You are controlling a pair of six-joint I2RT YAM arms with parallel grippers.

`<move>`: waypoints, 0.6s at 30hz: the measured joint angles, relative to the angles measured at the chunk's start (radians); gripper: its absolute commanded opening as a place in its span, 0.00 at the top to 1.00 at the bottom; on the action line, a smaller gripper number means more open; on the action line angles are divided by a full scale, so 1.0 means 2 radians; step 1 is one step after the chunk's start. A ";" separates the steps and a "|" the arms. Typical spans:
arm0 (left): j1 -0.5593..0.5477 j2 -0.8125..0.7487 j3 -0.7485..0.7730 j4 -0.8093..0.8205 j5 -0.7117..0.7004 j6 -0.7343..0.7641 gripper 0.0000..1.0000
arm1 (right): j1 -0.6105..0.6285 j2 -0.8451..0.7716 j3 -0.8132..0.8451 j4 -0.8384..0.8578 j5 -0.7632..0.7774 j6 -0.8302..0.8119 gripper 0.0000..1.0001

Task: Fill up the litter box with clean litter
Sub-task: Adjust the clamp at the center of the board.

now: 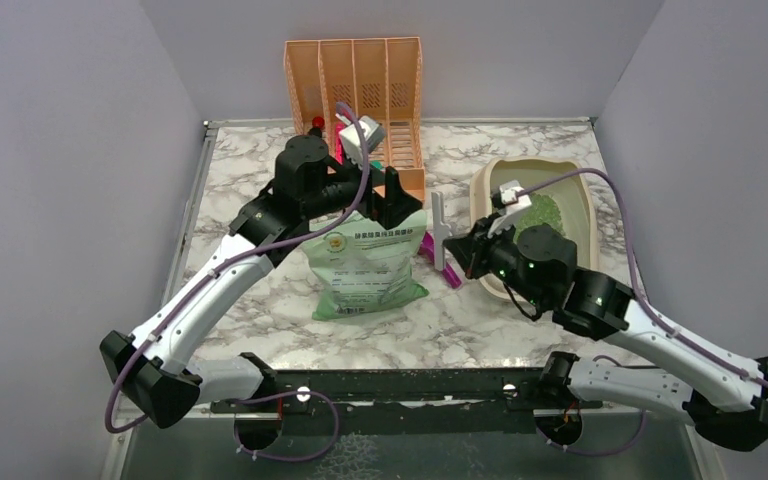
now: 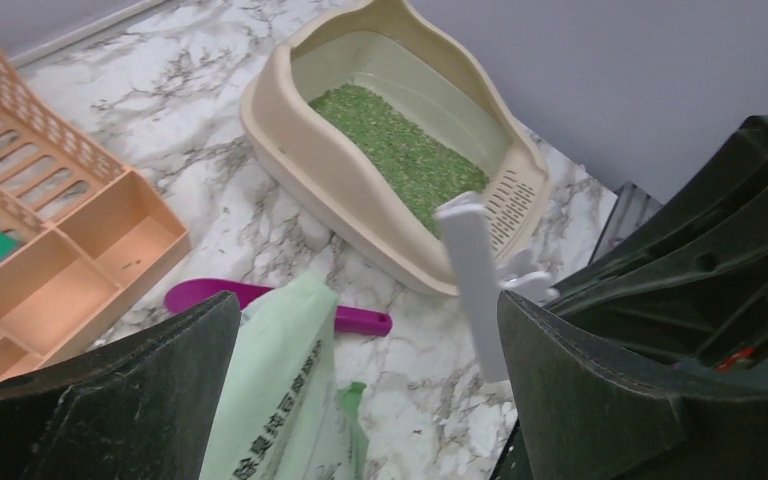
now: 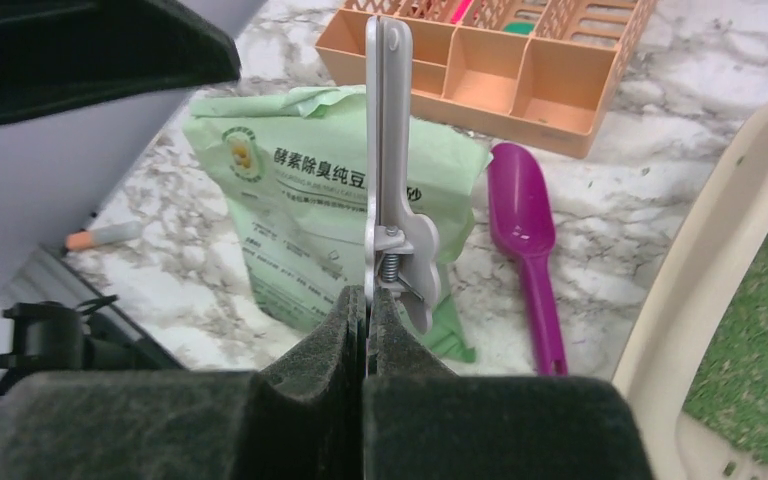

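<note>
The beige litter box lies at the right of the table, and the clean litter covers part of its floor as green granules. A pale green printed bag lies in the middle. My left gripper hangs open over the bag's top end. The bag's upper edge is below the fingers, which have nothing between them. My right gripper is shut on the handle of a grey spring clip, which stands upright between the bag and the litter box.
A purple scoop lies on the marble between the bag and the litter box. A peach slatted file organizer stands at the back, right behind my left gripper. Grey walls close in the table on three sides.
</note>
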 measured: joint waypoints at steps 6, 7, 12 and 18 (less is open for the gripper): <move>-0.055 0.025 0.013 0.005 -0.045 -0.027 0.07 | 0.000 0.063 0.028 0.007 0.005 -0.060 0.99; -0.061 0.027 0.013 0.005 -0.051 -0.030 0.09 | 0.000 0.068 0.031 0.009 0.005 -0.067 0.99; -0.080 0.041 0.013 0.006 -0.092 -0.044 0.14 | 0.000 0.079 0.035 0.026 0.005 -0.091 0.99; -0.083 0.045 0.013 0.014 -0.127 -0.058 0.27 | 0.000 0.079 0.035 0.047 0.005 -0.109 0.99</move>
